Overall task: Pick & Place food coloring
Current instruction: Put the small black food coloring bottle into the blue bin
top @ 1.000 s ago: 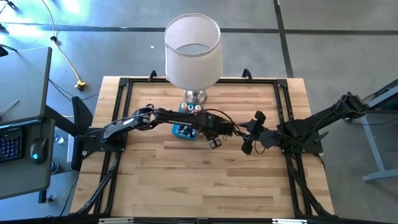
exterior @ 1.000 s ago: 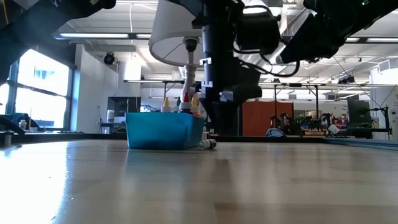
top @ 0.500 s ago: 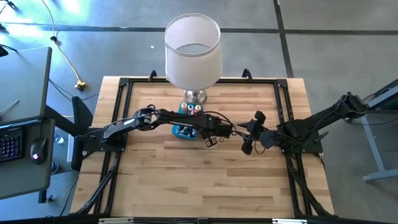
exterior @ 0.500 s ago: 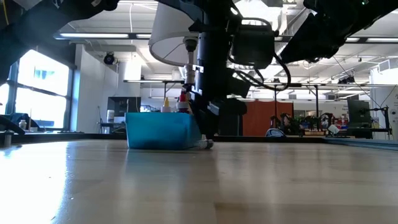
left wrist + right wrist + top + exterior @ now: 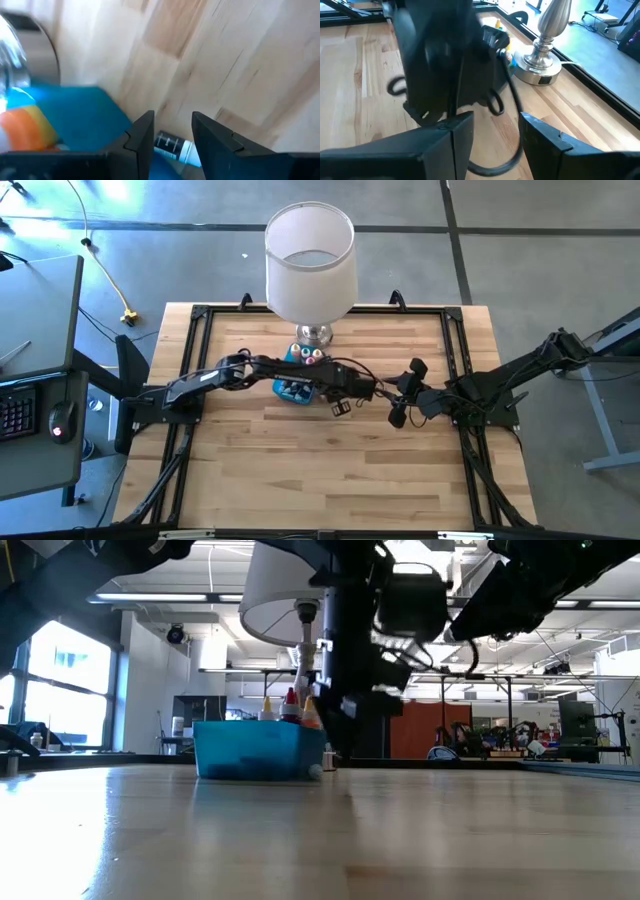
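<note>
1. Fingers (image 5: 140, 137) of the left gripper (image 5: 172, 135) stand parted over a fallen vial (image 5: 172, 146) (dark label, white cap, print unreadable) lying on the table (image 5: 400, 470) against the blue tray (image 5: 258, 748).
2. Upright food coloring bottles (image 5: 290, 706) fill the tray.
3. Beyond stands the lamp (image 5: 310, 260).
4. The right gripper (image 5: 397, 417) waits nearby, fingers apart, empty.

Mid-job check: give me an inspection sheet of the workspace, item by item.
Surface: wooden table, bare in front.
Job's things: food coloring bottles upright in the blue tray; one vial lying on the table beside it.
Clutter: lamp behind the tray.
Grippers: left gripper open, low over the vial; right gripper open, waiting mid-table.
Cables: yellow cable on the floor.
Surroundings: desk with keyboard; no people seen.
</note>
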`<state>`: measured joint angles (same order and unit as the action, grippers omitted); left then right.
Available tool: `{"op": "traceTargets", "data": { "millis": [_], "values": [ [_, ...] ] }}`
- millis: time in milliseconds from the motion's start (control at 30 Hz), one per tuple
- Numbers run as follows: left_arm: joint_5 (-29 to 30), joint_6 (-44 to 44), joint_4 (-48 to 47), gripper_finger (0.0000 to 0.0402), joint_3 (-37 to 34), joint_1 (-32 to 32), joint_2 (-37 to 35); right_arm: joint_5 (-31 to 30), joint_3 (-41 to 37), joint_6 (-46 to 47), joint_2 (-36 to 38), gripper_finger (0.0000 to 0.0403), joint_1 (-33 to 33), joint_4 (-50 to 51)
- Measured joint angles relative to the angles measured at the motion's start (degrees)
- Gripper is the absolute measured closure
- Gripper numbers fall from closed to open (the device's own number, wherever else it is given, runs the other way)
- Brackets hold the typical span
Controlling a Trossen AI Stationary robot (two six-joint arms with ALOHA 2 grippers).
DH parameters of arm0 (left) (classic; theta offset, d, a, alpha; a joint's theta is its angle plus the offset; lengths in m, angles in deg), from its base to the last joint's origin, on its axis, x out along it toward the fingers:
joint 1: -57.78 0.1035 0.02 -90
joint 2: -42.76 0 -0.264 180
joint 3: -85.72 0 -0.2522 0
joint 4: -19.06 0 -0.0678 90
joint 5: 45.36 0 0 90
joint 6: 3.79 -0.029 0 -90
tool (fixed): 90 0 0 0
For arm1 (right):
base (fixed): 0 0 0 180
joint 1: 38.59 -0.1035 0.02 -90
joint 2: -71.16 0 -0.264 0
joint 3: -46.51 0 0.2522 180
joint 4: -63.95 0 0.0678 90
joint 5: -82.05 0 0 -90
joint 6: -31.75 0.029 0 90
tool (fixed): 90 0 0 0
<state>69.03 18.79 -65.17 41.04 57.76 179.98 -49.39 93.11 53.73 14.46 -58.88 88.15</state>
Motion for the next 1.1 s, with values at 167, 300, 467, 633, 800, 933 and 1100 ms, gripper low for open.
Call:
{"op": "traceTargets", "data": {
  "millis": [167, 300, 467, 633, 800, 933, 1100],
  "values": [
    [0.63, -3.07, -4.38, 0.0273, 7.29, -0.64, -0.03, -0.01, 0.02, 0.12, 0.00, 0.0254, 0.00, -0.02],
    [5.93, -3.79, -12.54, 0.0273, 12.08, -1.61, -2.33, -0.42, 0.29, 0.93, 0.05, 0.0254, 0.02, -1.01],
    [8.88, 1.78, -20.02, 0.0273, 9.88, -1.88, -10.46, 0.01, -0.05, 0.59, -1.71, 0.0253, 0.43, -3.51],
    [12.12, 2.76, -19.72, 0.0273, 9.83, -1.88, -21.38, 3.30, 0.07, -6.61, -12.55, 0.0253, 3.54, -18.31],
    [17.49, 3.11, -19.54, 0.0273, 9.54, -1.88, -26.72, 7.64, 1.04, -9.29, -27.80, 0.0253, 7.91, -37.07],
    [18.02, 0.97, -19.13, 0.0273, 9.73, -1.88, -30.85, 8.59, 5.32, -5.36, -38.78, 0.0253, 9.71, -42.97],
    [18.68, -1.64, -19.55, 0.0273, 9.45, -1.87, -31.94, 8.98, 14.75, -4.03, -51.05, 0.0253, 10.19, -43.11]
  ]
}}
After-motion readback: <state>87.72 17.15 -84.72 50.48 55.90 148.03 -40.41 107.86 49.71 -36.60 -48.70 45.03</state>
